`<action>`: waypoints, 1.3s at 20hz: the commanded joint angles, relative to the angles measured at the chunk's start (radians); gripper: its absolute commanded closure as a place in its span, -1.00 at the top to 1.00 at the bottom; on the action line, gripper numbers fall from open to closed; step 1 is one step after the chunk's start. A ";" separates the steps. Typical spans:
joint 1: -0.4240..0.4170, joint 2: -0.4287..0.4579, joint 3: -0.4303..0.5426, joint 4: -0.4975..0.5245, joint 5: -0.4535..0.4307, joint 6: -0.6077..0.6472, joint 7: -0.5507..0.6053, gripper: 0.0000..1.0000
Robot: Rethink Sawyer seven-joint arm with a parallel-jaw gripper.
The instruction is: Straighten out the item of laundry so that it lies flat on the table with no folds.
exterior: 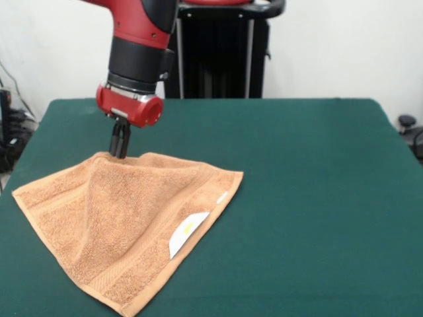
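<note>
Towel (112, 224) on the left half of the table (317, 198), near the front-left corner; right half of the green surface bare. Left corner at the table's left edge looks flat. Front corner runs right to the bottom of the frame, tip close to being cut off there.

Not flat yet. Far edge pulled up into a low peak under the gripper (119, 153), ridge lines fanning down from that point through the middle of the cloth. Right side flat: diagonal hem from the right corner down to the front corner, border band and white label (188, 232) showing face up on it, reading like a true edge rather than a flap folded back. Outline closer to a kite than a square, so probably one corner tucked under or folded in.

Gripper fingers drawn close together, at the towel's far edge at the peak, tips touching the cloth. Actual bite, if any, hidden by the fingers themselves; whether cloth is held between them, and one layer or two, no telling from here.

Rough progress: left part spread, far fold and central ridge left to do. Next likely a grab at the folded side, or at the label corner.

Hard to make out: what lies under the far fold, whether the peak is lifted clear of the table.
</note>
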 commanded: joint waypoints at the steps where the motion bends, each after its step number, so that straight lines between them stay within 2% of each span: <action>1: 0.018 0.039 0.139 -0.054 -0.017 0.130 0.027 -1.00; 8: 0.024 0.043 0.141 -0.065 -0.010 0.135 0.036 -1.00; 15: 0.071 0.102 0.107 -0.086 0.019 0.087 0.077 -1.00; 26: 0.071 0.176 0.101 -0.106 -0.005 0.058 0.072 -1.00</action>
